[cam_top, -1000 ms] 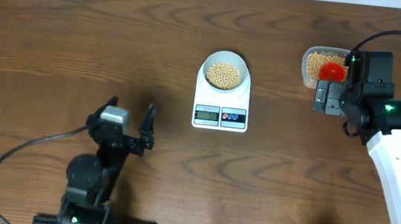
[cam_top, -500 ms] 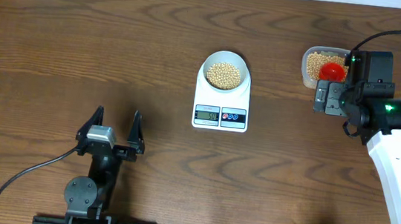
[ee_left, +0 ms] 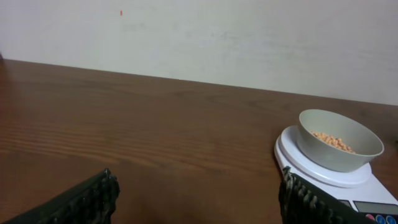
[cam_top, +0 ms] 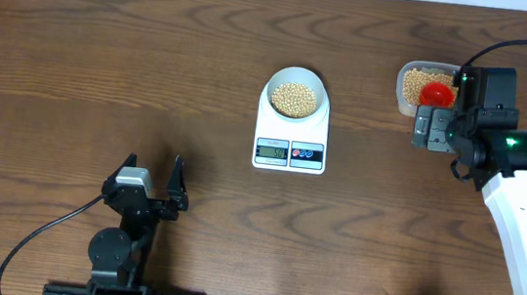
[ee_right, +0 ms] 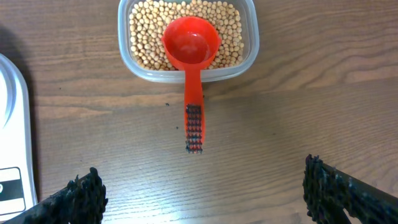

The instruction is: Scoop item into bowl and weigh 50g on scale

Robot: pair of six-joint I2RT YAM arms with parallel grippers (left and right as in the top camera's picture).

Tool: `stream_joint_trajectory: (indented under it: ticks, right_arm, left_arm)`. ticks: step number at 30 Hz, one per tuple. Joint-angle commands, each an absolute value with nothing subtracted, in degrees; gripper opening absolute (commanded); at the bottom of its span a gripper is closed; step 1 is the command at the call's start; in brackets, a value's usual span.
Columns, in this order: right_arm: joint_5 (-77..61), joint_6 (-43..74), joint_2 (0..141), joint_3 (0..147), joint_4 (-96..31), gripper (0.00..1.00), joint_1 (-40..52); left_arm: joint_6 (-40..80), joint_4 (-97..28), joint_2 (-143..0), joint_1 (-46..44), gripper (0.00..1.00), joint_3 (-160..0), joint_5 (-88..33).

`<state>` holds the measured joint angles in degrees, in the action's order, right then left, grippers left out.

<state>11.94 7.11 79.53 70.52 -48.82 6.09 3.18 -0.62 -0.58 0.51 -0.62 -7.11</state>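
The pale bowl [cam_top: 296,94] holds tan beans [cam_top: 294,98] and stands on the white scale [cam_top: 290,143], whose display is lit. The bowl [ee_left: 337,141] and scale [ee_left: 323,175] also show at the right of the left wrist view. A clear tub [ee_right: 186,38] of beans [ee_right: 144,34] holds a red scoop [ee_right: 191,45], its handle hanging over the near rim onto the table. My right gripper [ee_right: 202,186] is open and empty, well above the scoop's handle. My left gripper [cam_top: 151,177] is open and empty at the near left, well away from the scale.
The tub [cam_top: 424,86] sits at the far right of the brown wooden table [cam_top: 106,62], beside the right arm [cam_top: 522,204]. A pale wall runs along the table's far edge [ee_left: 186,79].
My left arm has drawn back toward the near edge and straightened to face the far side. The right arm, scoop, bowl and scale have not moved.
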Motion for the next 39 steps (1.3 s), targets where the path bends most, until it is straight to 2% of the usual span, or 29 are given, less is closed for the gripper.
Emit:
stream_joint_trajectory:
  ticks: [1,12,39]
  right_arm:
    - [12.1,6.6,79.0,71.6,-48.9,0.99,6.3]
    - [12.1,6.6,79.0,71.6,-48.9,0.99,6.3]
    - [12.1,6.6,79.0,71.6,-48.9,0.99,6.3]
  left_arm:
    - [1.9,-3.6,-0.1,1.0,0.84,-0.2,-7.9]
    - [-5.0,-3.6,-0.1,1.0,0.85,-0.3,-8.6]
    - [-4.7,-3.4,-0.2,1.0,0.85,-0.3,-8.5]
